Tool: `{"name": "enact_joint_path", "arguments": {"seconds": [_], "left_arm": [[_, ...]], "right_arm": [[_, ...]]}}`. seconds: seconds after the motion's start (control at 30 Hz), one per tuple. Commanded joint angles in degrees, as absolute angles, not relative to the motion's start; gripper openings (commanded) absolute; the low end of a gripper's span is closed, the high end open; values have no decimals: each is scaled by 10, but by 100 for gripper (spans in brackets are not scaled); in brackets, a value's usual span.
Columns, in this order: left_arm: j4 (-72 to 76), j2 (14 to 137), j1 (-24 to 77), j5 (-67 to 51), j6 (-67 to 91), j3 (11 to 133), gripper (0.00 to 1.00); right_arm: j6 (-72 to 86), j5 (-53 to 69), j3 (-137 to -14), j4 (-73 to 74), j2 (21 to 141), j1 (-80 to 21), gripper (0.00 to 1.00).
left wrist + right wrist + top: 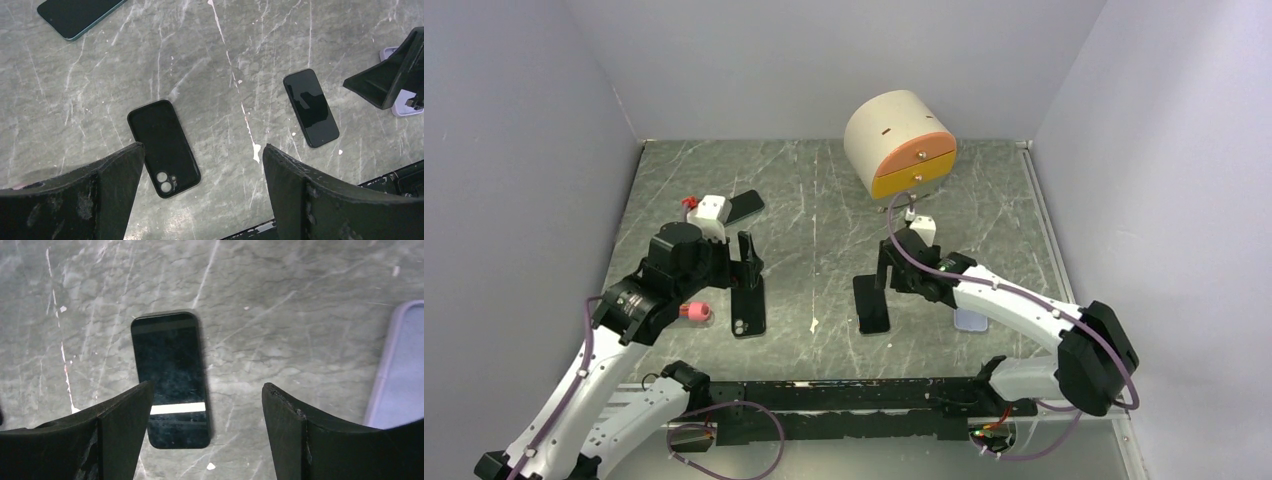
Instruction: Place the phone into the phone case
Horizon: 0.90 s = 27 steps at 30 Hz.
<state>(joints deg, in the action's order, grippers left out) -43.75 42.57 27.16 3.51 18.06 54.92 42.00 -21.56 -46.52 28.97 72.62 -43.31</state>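
Table (824,190): we are looking at a grey marbled top stretching under both grippers. Everything on it is lying flat and loose, so we are judging a straight-down approach the sensible one.
Drawer unit (901,140): a round beige unit is standing beyond the right gripper, on the side away from the bases. Both its drawers are sitting shut, so we are not seeing any contents.
Left gripper (204,152): its jaws are standing spread wide and pinching nothing as it hovers over the case. We are judging it too high to steady the case.
Right gripper (206,390): its jaws are also standing apart with nothing between them, pointing down over the phone. We are reading this as lining up for the pick.
Phone case (164,148): the black case is lying well below the left gripper. It seems to be lying hollow side up, with the camera cut-out towards the bases, and it is holding nothing.
Phone (170,377): it is lying screen up right beneath the right gripper, nearer one finger than the middle of the gap, and untouched. It is well apart from the case, so we are judging the task barely begun.
Lilac case (400,365): it is lying off to the right gripper's outer side and appearing empty.
Second phone (75,15): it is lying beyond the left gripper, well apart from it.
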Motion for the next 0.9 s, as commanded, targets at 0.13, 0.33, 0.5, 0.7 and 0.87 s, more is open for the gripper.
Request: {"name": "enact_joint_path", "arguments": {"seconds": [0.13, 0.33, 0.5, 0.7, 0.87], "left_arm": [[-430, 398, 273, 68, 171, 556, 92], [-432, 377, 273, 84, 174, 555, 92], [-435, 358, 273, 119, 177, 556, 92], [-439, 334, 273, 150, 182, 553, 92], [-439, 330, 273, 156, 183, 553, 92]], "right_arm": [[402, -158, -515, 237, 817, -452, 86], [384, -135, -531, 207, 860, -461, 99], [371, -130, -569, 217, 903, -465, 99], [383, -166, -622, 279, 962, -468, 98], [397, -157, -617, 275, 981, -468, 98]]}}
